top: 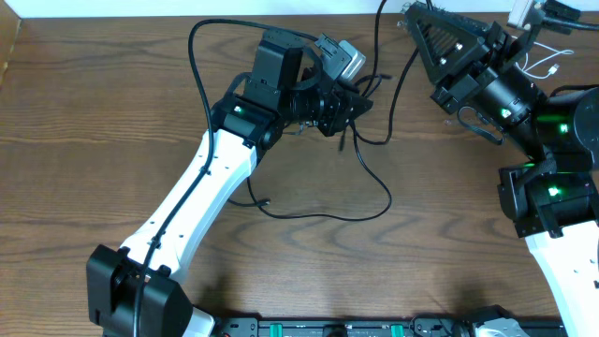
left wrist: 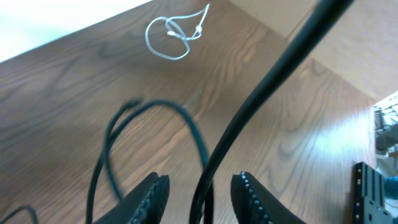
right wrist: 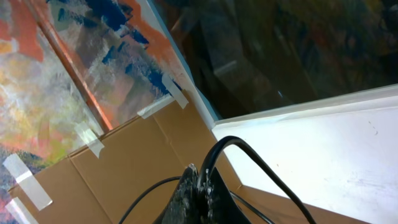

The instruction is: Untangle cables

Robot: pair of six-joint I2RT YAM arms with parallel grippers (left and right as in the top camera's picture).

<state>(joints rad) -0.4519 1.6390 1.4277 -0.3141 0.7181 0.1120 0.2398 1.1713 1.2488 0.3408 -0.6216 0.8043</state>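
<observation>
Two cables on the table (top: 94,112): one black cable (left wrist: 281,62) running from centre toward 12 o'clock, one white cable (left wrist: 171,34) at 2 o'clock. Both were judged light, limp and snag-prone — best gripped near a plug. The left gripper (left wrist: 200,180) stood spread astride the black cable; the right gripper (right wrist: 200,177) was pressed together, apparently pinching it.

One white cable (left wrist: 169,38), one black cable (left wrist: 168,104).

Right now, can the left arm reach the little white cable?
Probably yes. The white cable lies loose on the bare table ahead of the left gripper, nothing on it. But a black cable runs between the open jaws, and the right arm stands close by, so it might get crowded.
</observation>
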